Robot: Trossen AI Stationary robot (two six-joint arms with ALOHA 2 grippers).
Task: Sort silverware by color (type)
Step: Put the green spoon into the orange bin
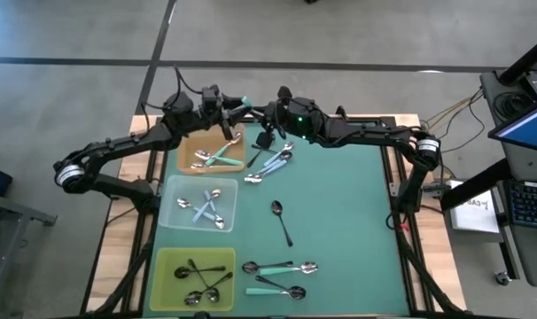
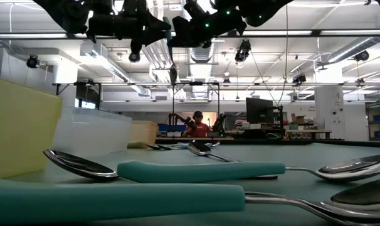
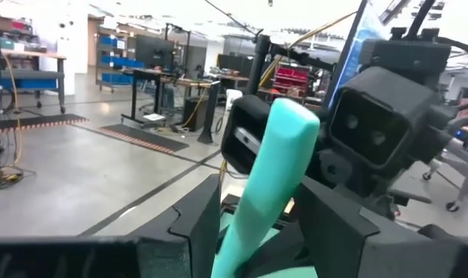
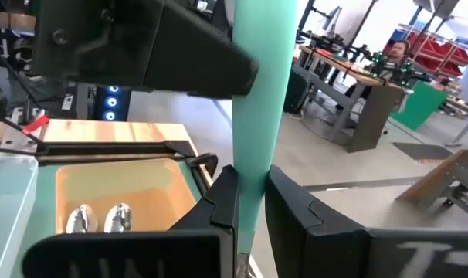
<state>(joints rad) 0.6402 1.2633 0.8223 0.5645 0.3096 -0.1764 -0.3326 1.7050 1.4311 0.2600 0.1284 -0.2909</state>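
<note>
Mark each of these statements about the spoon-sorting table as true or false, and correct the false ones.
1. Both grippers are up at the far end of the table, by the orange tray. True.
2. The right gripper is shut on a black-handled spoon. False: the handle between its fingers belongs to a mint-teal spoon.
3. The yellow tray holds black-handled spoons. True.
4. The clear tray is empty. False: several pale blue spoons lie in it.
5. One black spoon lies alone on the green mat. True.
6. The left gripper is away from the mint-teal spoon. False: the handle passes between its fingers.
</note>
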